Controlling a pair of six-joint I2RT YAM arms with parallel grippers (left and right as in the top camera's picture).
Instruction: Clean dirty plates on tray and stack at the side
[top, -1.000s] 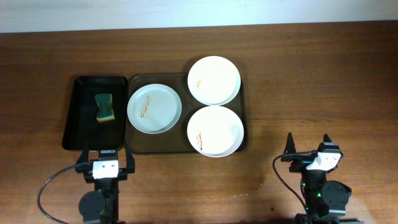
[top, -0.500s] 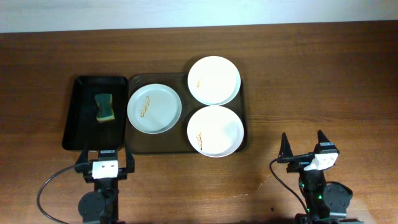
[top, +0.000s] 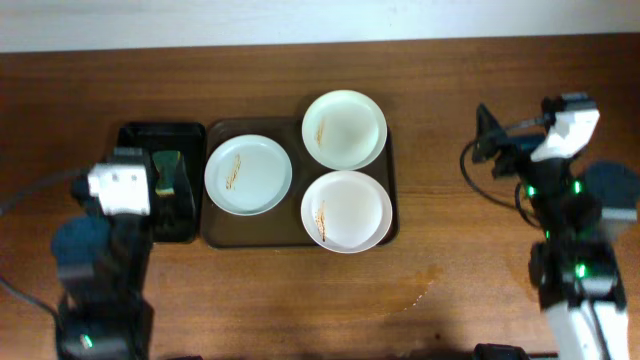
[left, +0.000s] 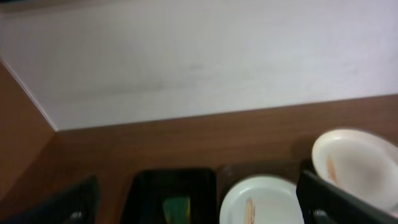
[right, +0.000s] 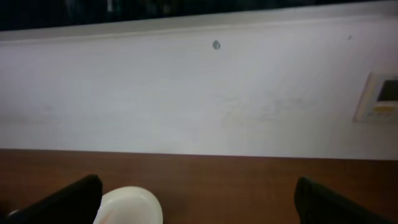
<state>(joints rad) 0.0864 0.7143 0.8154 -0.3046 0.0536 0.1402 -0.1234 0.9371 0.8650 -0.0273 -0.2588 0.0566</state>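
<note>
Three dirty plates lie on the brown tray (top: 214, 236): one at the left (top: 248, 174), one at the back right (top: 344, 129), one at the front right (top: 346, 210). Each has yellowish-brown smears. My left gripper (left: 199, 202) is open and empty, raised above the black tray, facing the back wall. The left wrist view shows the left plate (left: 261, 200) and the back right plate (left: 354, 165). My right gripper (right: 198, 199) is open and empty, raised to the right of the brown tray (top: 515, 125). One plate (right: 129, 206) shows at its lower left.
A smaller black tray (top: 160, 134) lies left of the brown tray and holds a green and yellow sponge (top: 167, 168), which also shows in the left wrist view (left: 177, 208). The left arm covers that tray's front left. A white wall runs along the table's back edge.
Both arms have risen from the table's front edge and swung toward the back. The left is now over the black tray, the right beside the brown tray. The plates have not moved.
</note>
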